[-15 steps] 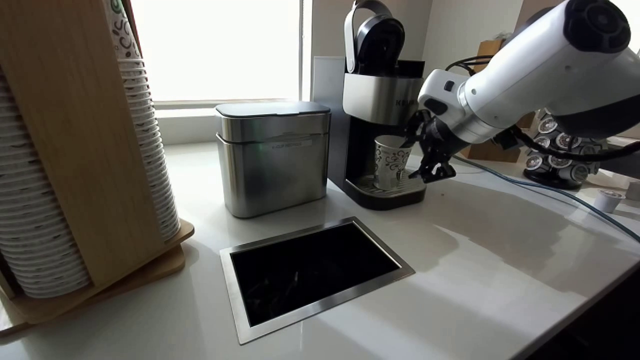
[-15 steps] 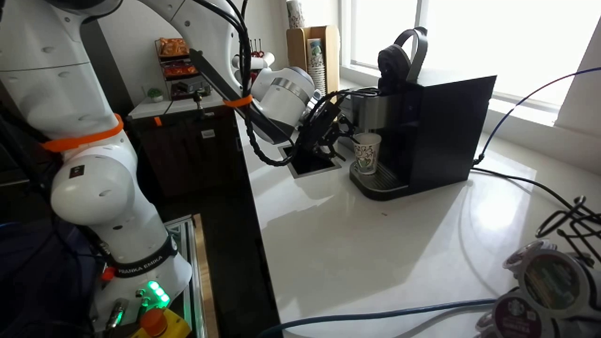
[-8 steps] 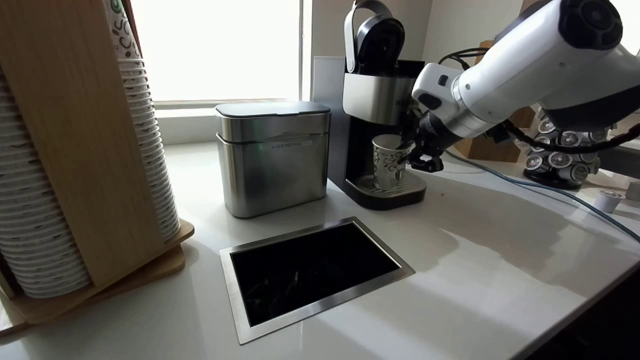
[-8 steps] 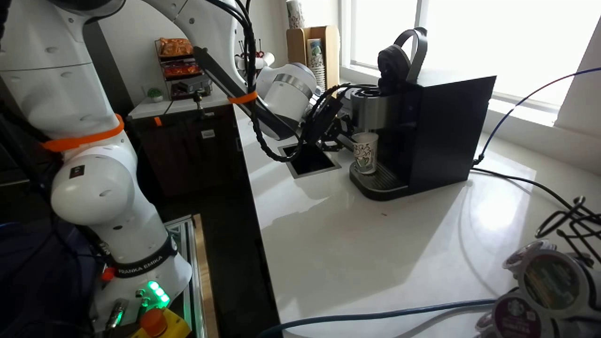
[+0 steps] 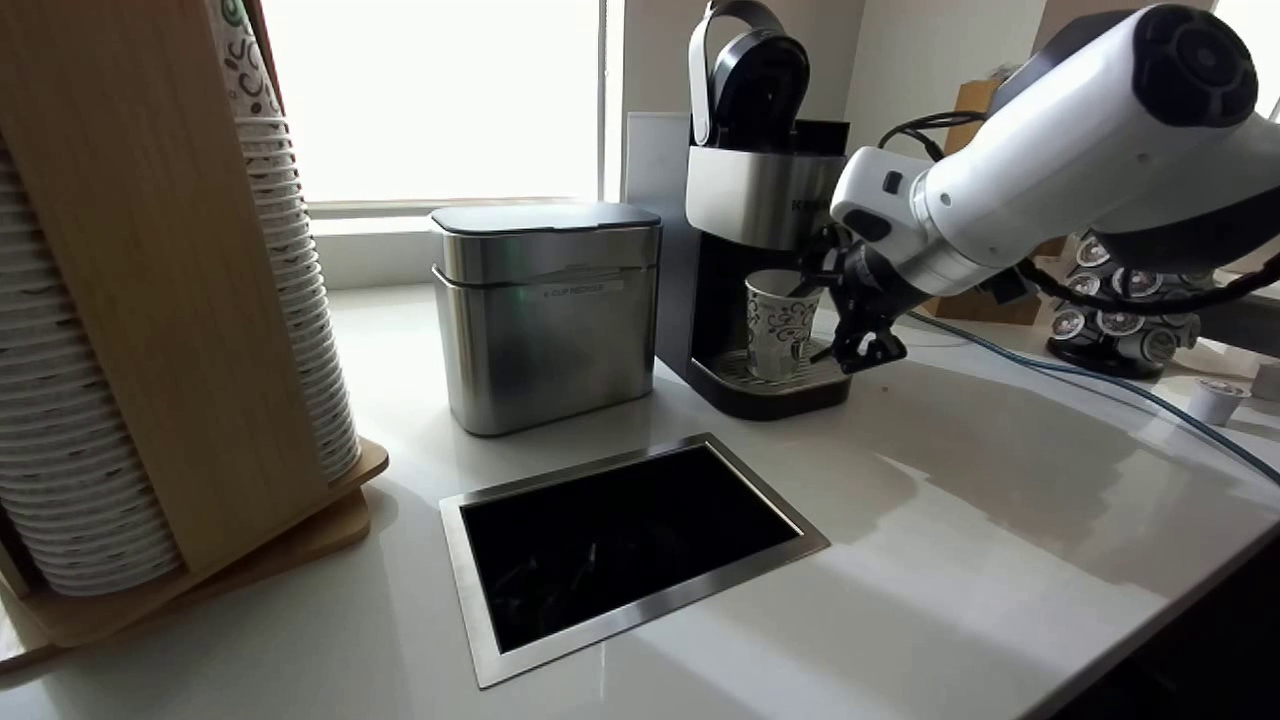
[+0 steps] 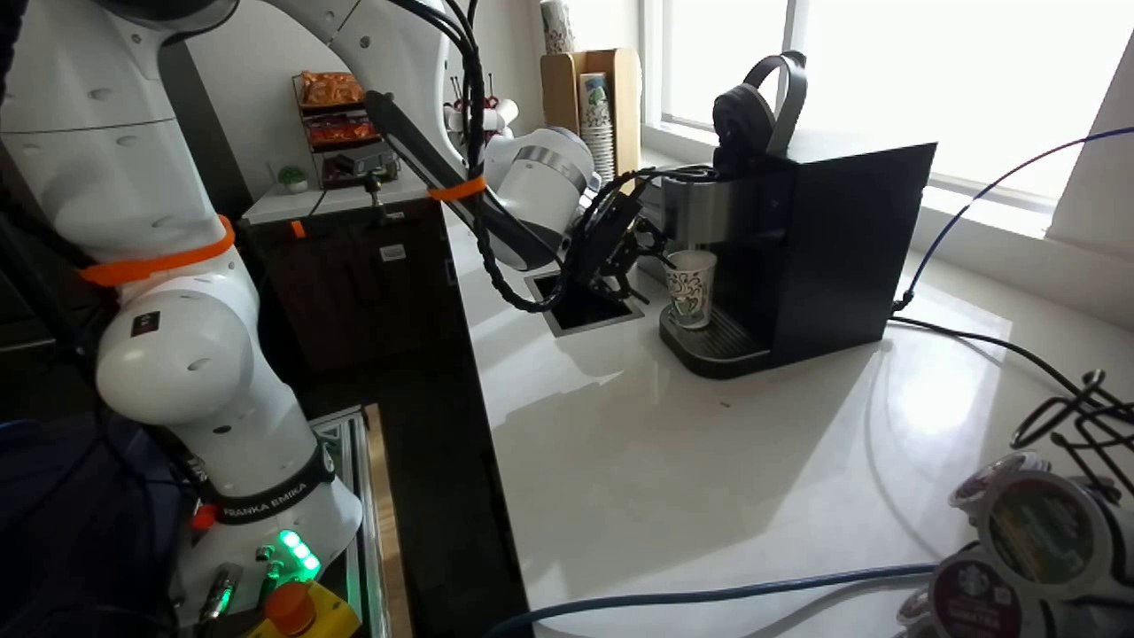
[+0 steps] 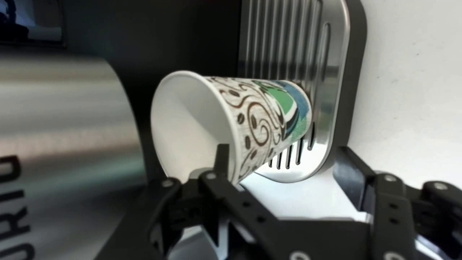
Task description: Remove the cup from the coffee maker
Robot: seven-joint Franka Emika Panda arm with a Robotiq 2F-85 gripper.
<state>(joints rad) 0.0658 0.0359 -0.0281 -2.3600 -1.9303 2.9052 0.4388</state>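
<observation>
The cup is a white paper cup with brown swirls (image 5: 775,330), also in an exterior view (image 6: 689,292). It stands upright on the drip tray (image 7: 288,36) of the black and silver coffee maker (image 5: 750,195), also seen from its side (image 6: 850,266). In the wrist view the cup (image 7: 252,115) shows its open mouth and a green and blue print. My gripper (image 7: 281,148) is open at the cup's near side. One fingertip overlaps the cup's mouth at the rim; the other is lower, outside the cup. In both exterior views the gripper (image 5: 812,322) (image 6: 660,283) is beside the cup's upper part.
A square metal canister (image 5: 550,340) stands beside the coffee maker. A metal-framed counter opening (image 5: 765,480) lies in front. A wooden holder (image 5: 150,250) carries stacked paper cups (image 5: 300,270). A pod rack (image 6: 1045,549) and a blue cable (image 6: 735,595) lie on the other side.
Half a second ago the fingers were already open at the cup's upper side; now they are spread slightly wider. The arm shifted slightly. The cup stays on the tray, moved only slightly.
</observation>
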